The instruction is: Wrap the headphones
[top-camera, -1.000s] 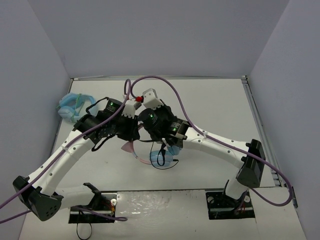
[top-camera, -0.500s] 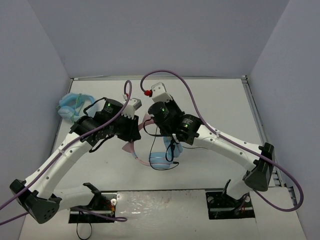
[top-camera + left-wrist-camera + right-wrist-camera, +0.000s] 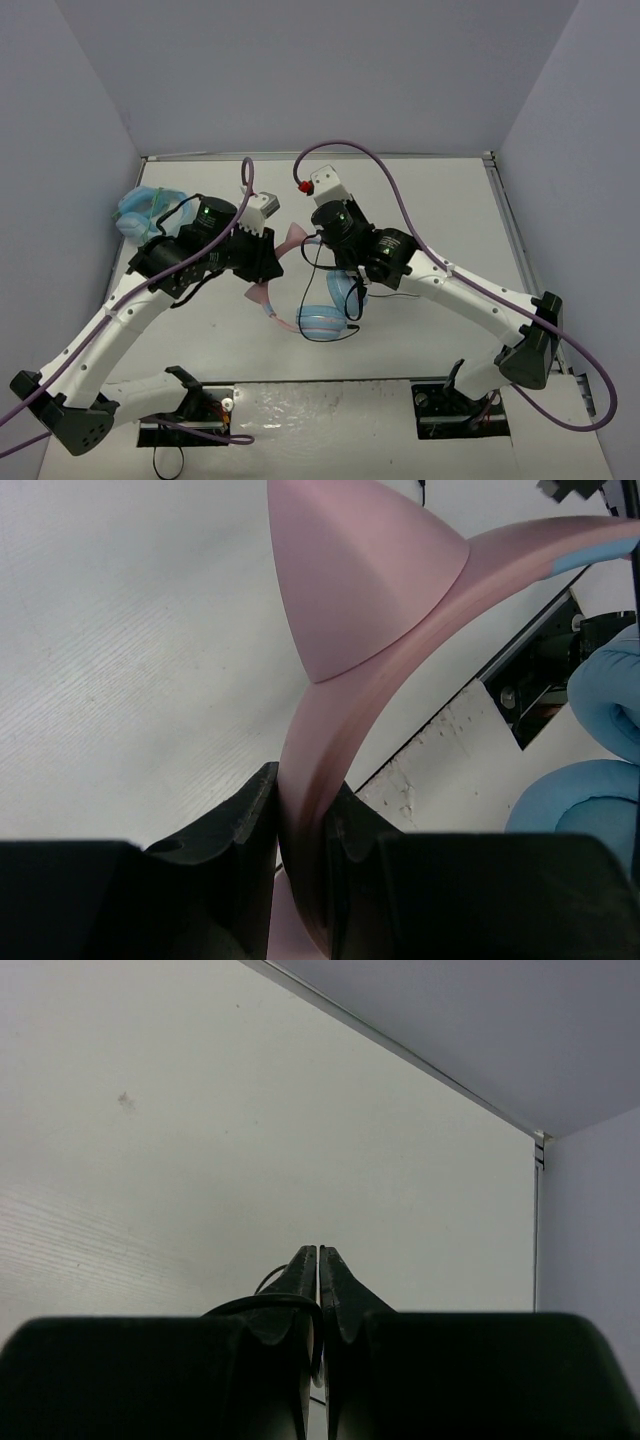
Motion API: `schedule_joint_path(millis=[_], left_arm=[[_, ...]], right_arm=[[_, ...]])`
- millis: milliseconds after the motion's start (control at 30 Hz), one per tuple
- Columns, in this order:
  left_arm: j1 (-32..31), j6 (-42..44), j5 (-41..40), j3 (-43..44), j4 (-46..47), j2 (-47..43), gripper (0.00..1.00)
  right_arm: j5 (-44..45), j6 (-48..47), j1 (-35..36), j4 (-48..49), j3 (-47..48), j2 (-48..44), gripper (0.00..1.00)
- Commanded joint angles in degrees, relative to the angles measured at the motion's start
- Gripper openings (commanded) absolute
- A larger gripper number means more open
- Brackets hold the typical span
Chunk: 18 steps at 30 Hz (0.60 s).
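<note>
Surface: a white, faintly grained table (image 3: 430, 200) lies under both arms; one small dark speck is seen on it in the right wrist view.
Room: the table is closed in at the back and both sides by plain pale lilac-grey walls (image 3: 330, 70).
Task thing: the over-ear headphones with a pink cat-eared headband and round light blue ear cups (image 3: 322, 322) are found near the table's middle, between the two arms, cups toward the near edge.
Left gripper (image 3: 300, 805): the black fingers are clamped tight on the pink headband, just below a cat ear.
Right gripper (image 3: 318, 1260): the fingers are pressed together, with the thin black cable (image 3: 262, 1303) pinched between them.
Around: an all-light-blue looped item (image 3: 148, 212) lies against the left wall, well apart from the headphones.
In the way: purple hoses (image 3: 350, 150) arch over the wrists, and the headband is partly hidden by both wrists from above.
Change: over the last second the right wrist has been drawn back and rightward, so the ear cup is now less covered; the left grip is unchanged.
</note>
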Motion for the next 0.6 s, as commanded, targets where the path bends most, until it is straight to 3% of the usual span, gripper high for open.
schedule_joint_path(millis=[0,567], left_arm=[[-0.4,-1.8,5.6,5.2,5.1,-3.7,0.0],[-0.4,-3.3,4.6,7.1,7.8,-5.9,0.0]], right_arm=[[-1.4,0.5,-0.6,3.6,-0.7,-2.4,0.02],[-2.6,1.8,-1.0,7.1,-5.7,-6.9,0.03]])
